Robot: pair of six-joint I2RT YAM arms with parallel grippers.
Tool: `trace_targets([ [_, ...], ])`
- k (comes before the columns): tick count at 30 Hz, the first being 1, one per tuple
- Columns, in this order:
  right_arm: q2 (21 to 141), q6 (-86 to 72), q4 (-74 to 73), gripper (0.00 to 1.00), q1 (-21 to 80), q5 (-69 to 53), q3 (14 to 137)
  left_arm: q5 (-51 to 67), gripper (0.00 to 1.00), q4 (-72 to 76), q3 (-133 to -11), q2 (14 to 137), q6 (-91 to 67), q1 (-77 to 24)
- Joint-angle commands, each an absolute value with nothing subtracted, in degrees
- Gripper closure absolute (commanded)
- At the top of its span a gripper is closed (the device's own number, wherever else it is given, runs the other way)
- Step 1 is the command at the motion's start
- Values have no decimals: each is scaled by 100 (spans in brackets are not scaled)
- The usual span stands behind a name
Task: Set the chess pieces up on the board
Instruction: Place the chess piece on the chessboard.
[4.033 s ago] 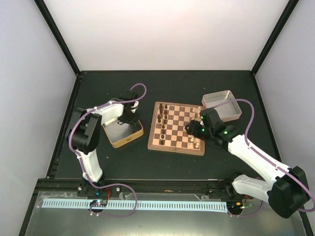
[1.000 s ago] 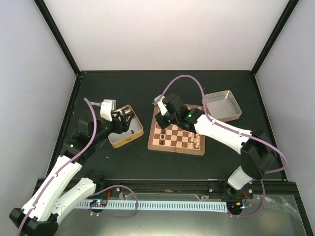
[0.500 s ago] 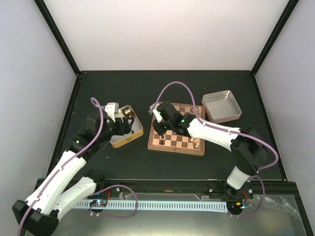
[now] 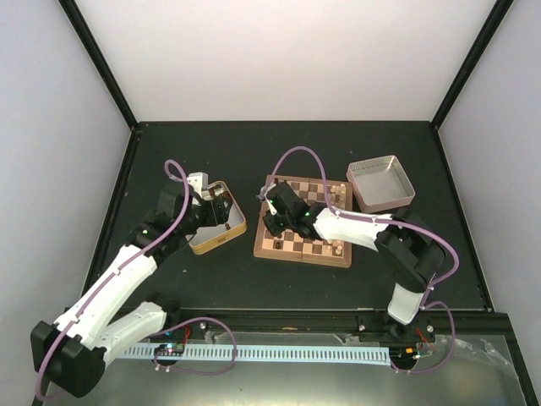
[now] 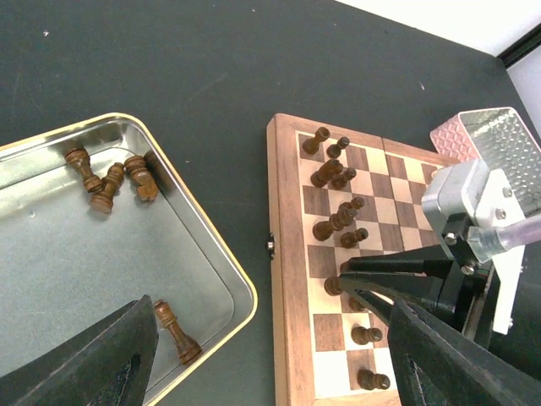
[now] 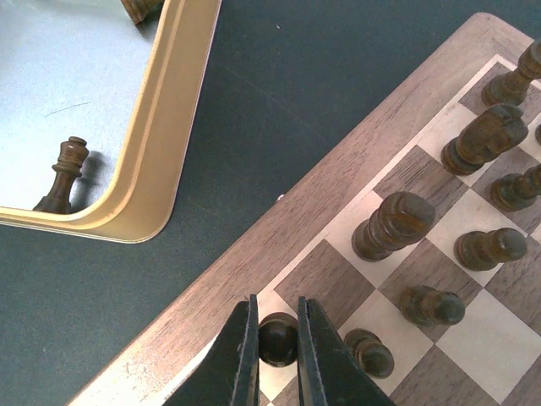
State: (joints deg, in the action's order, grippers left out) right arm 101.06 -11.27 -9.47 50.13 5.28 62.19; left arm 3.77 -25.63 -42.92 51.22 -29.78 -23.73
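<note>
Right claw (image 6: pixel 276 317): clamped on one small dark piece (image 6: pixel 277 340), head pinched between the tips, over an edge square of the board (image 6: pixel 211 292) beside the border. Can't tell if its base is down. A neighbour piece (image 6: pixel 369 353) stands just beside.

Risk: if I release it tilted it tips over, and a sideways exit clips the neighbour.

Left claw (image 5: pixel 269 306): spread wide, holding nothing, above the gold tin (image 6: pixel 173 127), where loose pieces (image 5: pixel 110 173) lie.

Risk: both arms crowd the board's tin side.

Gold tin (image 5: pixel 84 254), open-topped, sits L of centre on black tabletop (image 4: pixel 211 152); silver tin (image 4: pixel 382 182), also open, rear R, well apart from it.
</note>
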Motion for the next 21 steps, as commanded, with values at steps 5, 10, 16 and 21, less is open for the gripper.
trace_targets([
  [5, 10113, -1196, -771, 99, 5027, 220, 6099, 440, 23, -2363, -4499, 5362, -2997, -2209],
  [10, 10081, -1185, -774, 99, 5027, 82, 5986, 536, 23, -2367, -4484, 5411, -3038, -2167],
  [16, 10113, -1182, -742, 99, 5023, 71, 5888, 621, 23, -2351, -4456, 5487, -3088, -2145],
  [21, 10115, -1178, -759, 98, 5026, -22, 5853, 684, 23, -2368, -4460, 5550, -3101, -2123],
])
